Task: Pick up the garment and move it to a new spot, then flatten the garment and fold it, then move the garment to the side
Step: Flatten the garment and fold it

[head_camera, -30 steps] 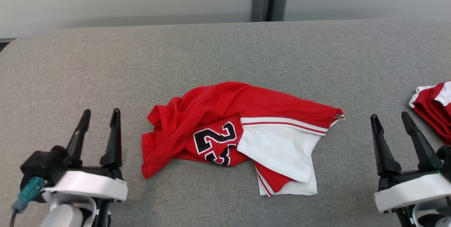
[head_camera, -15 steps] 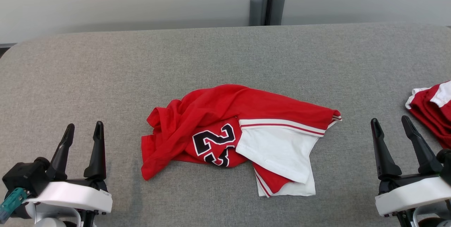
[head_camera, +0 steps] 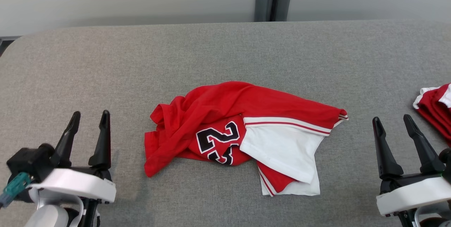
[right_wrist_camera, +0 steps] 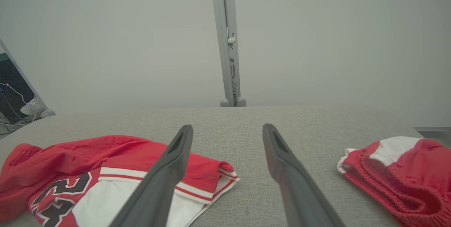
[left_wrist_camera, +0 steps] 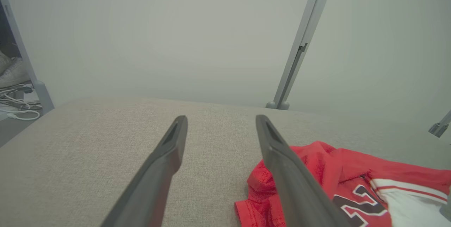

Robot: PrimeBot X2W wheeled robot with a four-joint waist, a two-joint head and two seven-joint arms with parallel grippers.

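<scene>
**A:** Which step are we on?

**B:** The first one, by our reading. The garment (head_camera: 239, 135) lies crumpled in the middle of the table (head_camera: 225, 50), a little toward the near edge. Nothing about it looks lifted, flattened or folded yet. Red cloth is bunched on its left side, a white panel with red stripes is flopped over on its right, and a black numeral shows between them.

**A:** And our grippers?

**B:** Our left gripper (head_camera: 90, 113) hovers by the near edge toward the left corner, fingers spread and nothing between them, clear of the cloth. Our right gripper (head_camera: 391, 117) is by the near edge toward the right corner. Its fingers are spread and empty too, clear of the garment's striped tip.

**A:** What is that at the right edge?

**B:** A second red and white bundle (head_camera: 435, 103), well apart from our garment. We judge it is not our concern here.

**A:** What does the next move call for?

**B:** We should reach in toward the middle and come down on the cloth, then close on a raised fold. The bunched red part nearest our left fingers looks the easiest to take. The fabric is limp and layered, so we could pinch only the top layer and leave the white panel trailing. Gripping on both sides should carry it more evenly.
</scene>
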